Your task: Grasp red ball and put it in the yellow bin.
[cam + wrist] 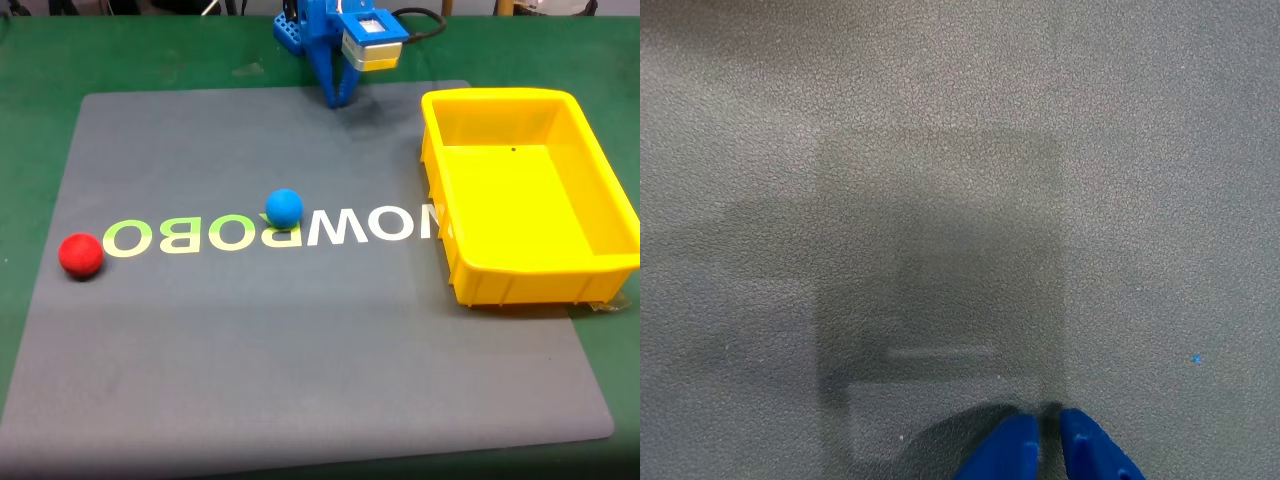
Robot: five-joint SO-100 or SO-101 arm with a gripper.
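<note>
The red ball [81,254] rests on the grey mat near its left edge in the fixed view. The yellow bin [440,185] stands at the mat's right side, with nothing inside it. My blue gripper [338,98] hangs at the back of the mat, pointing down, far from the ball and left of the bin's back corner. In the wrist view its two blue fingertips [1012,448] sit close together at the bottom edge, my gripper [1047,443] shut on nothing, over bare grey mat.
A blue ball [284,207] lies mid-mat on the printed lettering, between the gripper and the red ball. The grey mat [300,340] lies on a green table [40,60]. The arm's base and cable stand at the back edge.
</note>
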